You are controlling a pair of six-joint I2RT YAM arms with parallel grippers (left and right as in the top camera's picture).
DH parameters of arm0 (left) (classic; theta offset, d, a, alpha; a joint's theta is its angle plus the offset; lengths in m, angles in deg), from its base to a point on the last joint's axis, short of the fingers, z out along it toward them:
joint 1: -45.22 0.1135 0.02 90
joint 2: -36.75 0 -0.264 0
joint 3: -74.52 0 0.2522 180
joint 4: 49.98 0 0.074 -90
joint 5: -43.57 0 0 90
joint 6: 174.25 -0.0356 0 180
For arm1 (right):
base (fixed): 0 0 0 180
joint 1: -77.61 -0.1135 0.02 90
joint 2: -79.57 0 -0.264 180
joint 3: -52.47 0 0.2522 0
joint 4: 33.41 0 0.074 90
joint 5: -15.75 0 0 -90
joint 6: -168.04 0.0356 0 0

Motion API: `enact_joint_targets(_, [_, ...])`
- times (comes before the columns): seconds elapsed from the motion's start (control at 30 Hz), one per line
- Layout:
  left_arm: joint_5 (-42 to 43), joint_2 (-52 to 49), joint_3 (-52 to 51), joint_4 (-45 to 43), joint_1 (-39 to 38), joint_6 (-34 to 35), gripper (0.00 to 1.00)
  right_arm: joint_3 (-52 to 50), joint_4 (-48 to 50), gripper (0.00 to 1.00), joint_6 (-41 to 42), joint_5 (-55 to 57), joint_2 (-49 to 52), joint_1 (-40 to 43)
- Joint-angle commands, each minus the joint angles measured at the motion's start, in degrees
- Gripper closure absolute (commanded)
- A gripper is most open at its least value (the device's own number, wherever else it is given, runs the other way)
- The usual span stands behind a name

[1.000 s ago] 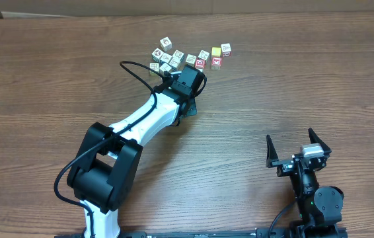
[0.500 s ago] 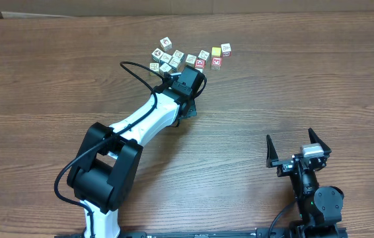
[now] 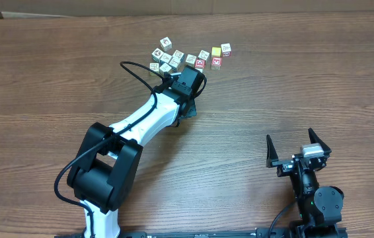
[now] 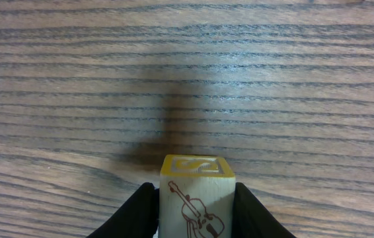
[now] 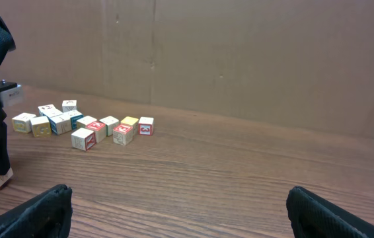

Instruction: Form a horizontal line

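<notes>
Nothing moved, left end effector [image 4: 196, 193] holds cube [image 4: 196, 166], horizontal line [image 3: 215, 51] beyond

Free room and obstructions. A cluster [image 3: 174, 58] of blocks crowds the far centre of the surface [image 3: 319, 79]. The left arm [image 3: 144, 122] lies diagonally from its near-left base to the cluster's near edge, barring a low pass across the middle. A block [image 4: 195, 211] fills the gap between the fingers of the left tool [image 4: 196, 192], with bare wood ahead. The right tool [image 3: 290, 139], jaws wide, stands near-right, well apart. Open lanes: far right, far left, and the strip between the arms.
</notes>
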Motion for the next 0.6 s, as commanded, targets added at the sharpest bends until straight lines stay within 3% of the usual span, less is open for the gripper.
enact_joint_targets(0.0, [-0.8, -0.6, -0.2, 0.0, -0.7, -1.1, 0.68, -0.6, 0.3, 0.00, -0.1, -0.3, -0.6, -0.2])
enact_joint_targets(0.57, [-0.9, -0.6, -0.2, 0.2, -0.7, -1.1, 0.65, -0.6, 0.3, 0.00, -0.1, -0.3, -0.6, -0.2])
